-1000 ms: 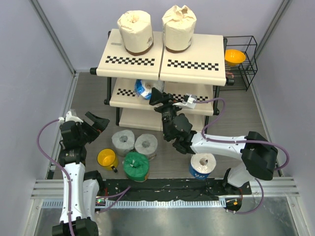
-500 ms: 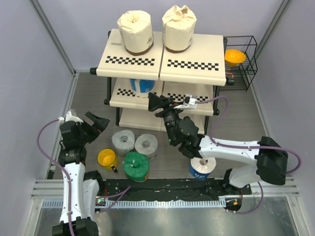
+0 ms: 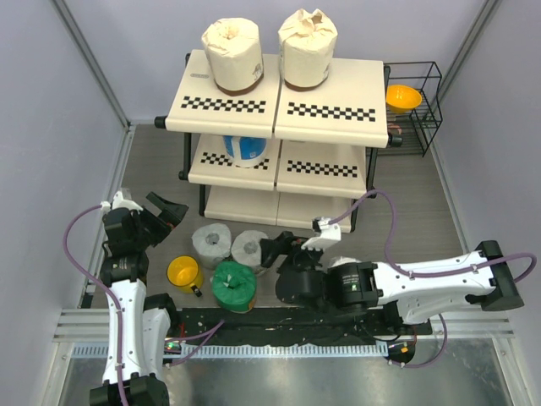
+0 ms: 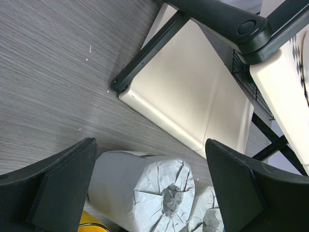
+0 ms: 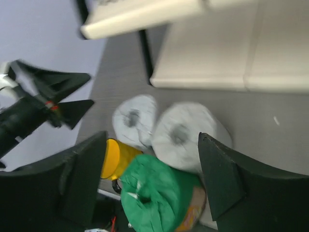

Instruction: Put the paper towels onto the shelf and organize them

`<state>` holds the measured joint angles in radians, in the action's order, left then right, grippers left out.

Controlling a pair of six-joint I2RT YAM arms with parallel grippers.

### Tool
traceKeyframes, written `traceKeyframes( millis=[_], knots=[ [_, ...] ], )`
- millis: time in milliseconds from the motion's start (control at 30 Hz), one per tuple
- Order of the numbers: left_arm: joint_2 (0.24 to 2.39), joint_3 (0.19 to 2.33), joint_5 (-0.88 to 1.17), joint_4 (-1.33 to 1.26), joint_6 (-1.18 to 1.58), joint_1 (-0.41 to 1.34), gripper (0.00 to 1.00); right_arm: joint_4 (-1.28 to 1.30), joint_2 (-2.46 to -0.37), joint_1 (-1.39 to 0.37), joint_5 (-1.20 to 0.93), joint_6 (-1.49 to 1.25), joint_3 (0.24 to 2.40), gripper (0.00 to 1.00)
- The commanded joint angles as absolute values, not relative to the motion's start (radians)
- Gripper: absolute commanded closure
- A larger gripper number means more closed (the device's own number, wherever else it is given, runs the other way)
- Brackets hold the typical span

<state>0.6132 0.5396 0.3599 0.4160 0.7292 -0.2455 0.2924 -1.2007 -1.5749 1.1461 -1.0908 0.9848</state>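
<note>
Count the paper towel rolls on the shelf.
3. Left cream roll and right cream roll stand on the top board; blue-and-white roll sits on the middle board. Board overhang may hide others.

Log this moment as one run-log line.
shelf: two cream rolls top, blue-and-white roll middle | table: two grey rolls, green roll | right end effector: open, empty | left end effector: open, empty

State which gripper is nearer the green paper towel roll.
Right. The right gripper sits just right of the green roll in the top view; the left gripper is farther off, up-left past the yellow mug.
</note>
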Motion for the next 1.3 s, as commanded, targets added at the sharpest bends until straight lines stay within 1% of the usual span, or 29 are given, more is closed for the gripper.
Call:
traceKeyframes(
  millis=[0, 33, 67, 133, 233, 400, 467, 567, 633, 733, 767, 800, 833, 867, 900, 933, 967, 1000, 1100, 1167, 1267],
  knots=[
    [0.607, 0.537, 0.379, 0.379, 0.732, -0.252, 0.0, 1.508, -1.203, -1.612, 1.251, -2.187, 1.118, 0.16],
    [0.606, 0.537, 0.379, 0.377, 0.732, -0.252, 0.0, 1.511, -1.192, -1.594, 1.232, -2.162, 1.103, 0.11],
    [0.609, 0.537, 0.382, 0.379, 0.732, -0.252, 0.0, 1.509, -1.174, -1.589, 1.201, -2.195, 1.088, 0.11],
    [0.611, 0.537, 0.383, 0.379, 0.732, -0.25, 0.0, 1.483, -1.173, -1.588, 1.141, -2.166, 1.089, 0.11],
    [0.609, 0.538, 0.38, 0.38, 0.732, -0.252, 0.0, 1.509, -1.244, -1.589, 1.085, -2.141, 1.127, 0.11],
    [0.614, 0.54, 0.38, 0.382, 0.73, -0.252, 0.0, 1.509, -1.387, -1.585, 1.066, -2.039, 1.189, 0.1],
    [0.617, 0.541, 0.383, 0.382, 0.73, -0.252, 0.0, 1.511, -1.381, -1.571, 1.069, -2.033, 1.184, 0.1],
    [0.617, 0.54, 0.385, 0.379, 0.73, -0.252, 0.0, 1.508, -1.313, -1.516, 1.077, -2.007, 1.155, 0.1],
    [0.617, 0.537, 0.388, 0.376, 0.733, -0.252, 0.0, 1.508, -1.243, -1.484, 1.127, -1.973, 1.131, 0.1],
    [0.615, 0.534, 0.394, 0.371, 0.736, -0.252, 0.0, 1.477, -1.155, -1.401, 1.192, -1.847, 1.126, 0.07],
    [0.618, 0.532, 0.394, 0.37, 0.736, -0.252, 0.0, 1.404, -1.135, -1.334, 1.218, -1.788, 1.124, 0.06],
    [0.621, 0.531, 0.397, 0.367, 0.736, -0.252, 0.0, 1.352, -1.111, -1.298, 1.223, -1.628, 1.121, 0.05],
    [0.623, 0.531, 0.397, 0.368, 0.738, -0.253, 0.0, 1.292, -1.07, -1.261, 1.223, -1.543, 1.115, 0.03],
    [0.624, 0.531, 0.399, 0.368, 0.736, -0.252, 0.0, 1.146, -1.045, -1.209, 1.189, -1.432, 1.091, 0.02],
    [0.627, 0.532, 0.397, 0.37, 0.736, -0.252, 0.0, 1.061, -1.023, -1.098, 1.146, -1.228, 1.072, 0.02],
    [0.626, 0.534, 0.396, 0.37, 0.736, -0.252, 0.0, 0.901, -0.988, -1.024, 1.094, -1.116, 1.053, 0.02],
    [0.627, 0.534, 0.394, 0.371, 0.735, -0.252, 0.0, 0.844, -0.98, -0.953, 0.946, -1.039, 1.023, 0.02],
    [0.627, 0.535, 0.394, 0.374, 0.735, -0.252, 0.0, 0.813, -0.98, -0.804, 0.874, -0.984, 1.02, 0.02],
    [0.629, 0.537, 0.388, 0.376, 0.732, -0.252, 0.0, 0.831, -1.031, -0.652, 0.694, -0.893, 1.041, 0.02],
    [0.629, 0.537, 0.387, 0.376, 0.732, -0.252, 0.0, 0.914, -1.07, -0.63, 0.687, -0.905, 1.078, 0.02],
    [0.626, 0.537, 0.384, 0.376, 0.733, -0.25, 0.0, 0.991, -1.077, -0.63, 0.673, -0.929, 1.1, 0.02]
  ],
)
